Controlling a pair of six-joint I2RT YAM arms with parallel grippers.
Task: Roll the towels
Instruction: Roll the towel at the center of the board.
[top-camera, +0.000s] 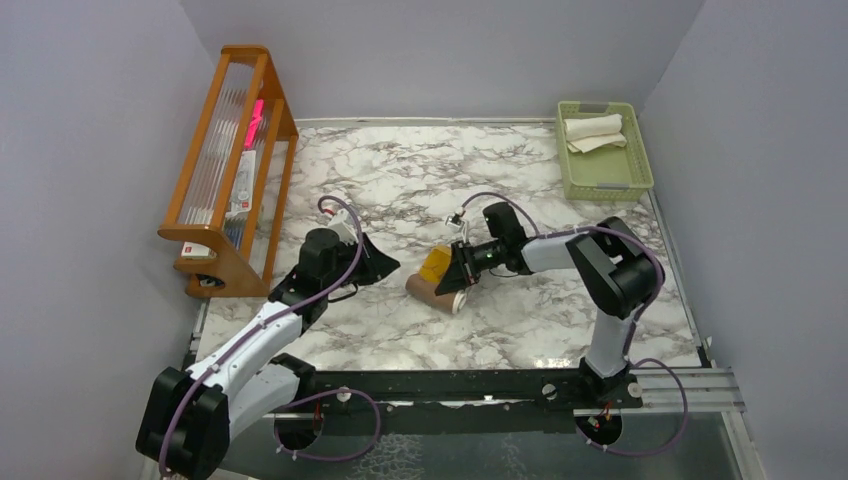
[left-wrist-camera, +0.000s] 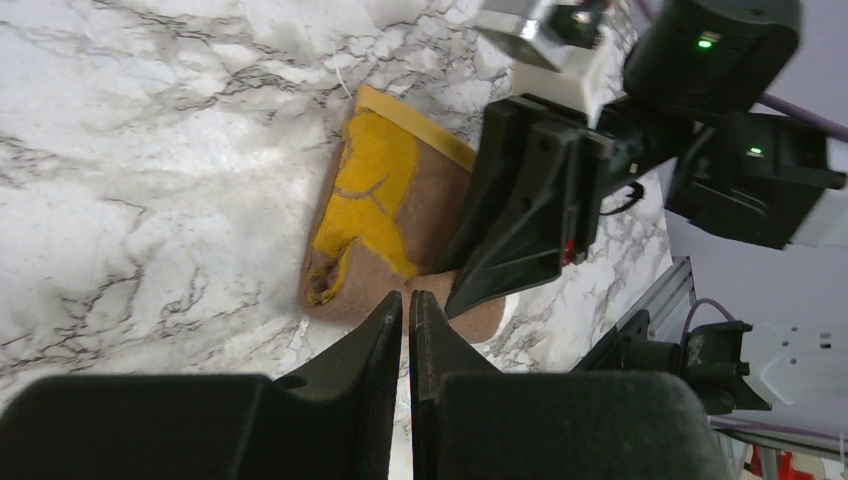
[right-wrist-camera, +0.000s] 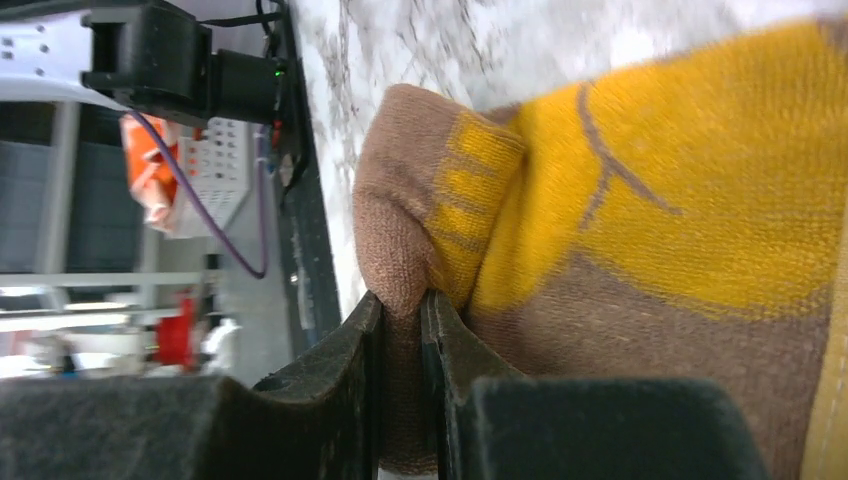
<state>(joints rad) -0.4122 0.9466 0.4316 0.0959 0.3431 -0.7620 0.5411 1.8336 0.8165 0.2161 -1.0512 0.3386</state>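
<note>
The right gripper (right-wrist-camera: 400, 300) is pinching a fold of the rolled brown-and-mustard-yellow soft cloth towel (right-wrist-camera: 650, 190), with its jaws clamping the brown edge. The rest of the roll is lying just beyond the fingertips on the marble-patterned table (top-camera: 400, 180). The left gripper (left-wrist-camera: 405, 300) is hovering with its tips at the roll's near edge, jaws nearly together and holding nothing. A cream-white folded cloth towel (top-camera: 594, 130) is sitting in the pale green plastic basket (top-camera: 605, 180), well beyond the right gripper.
</note>
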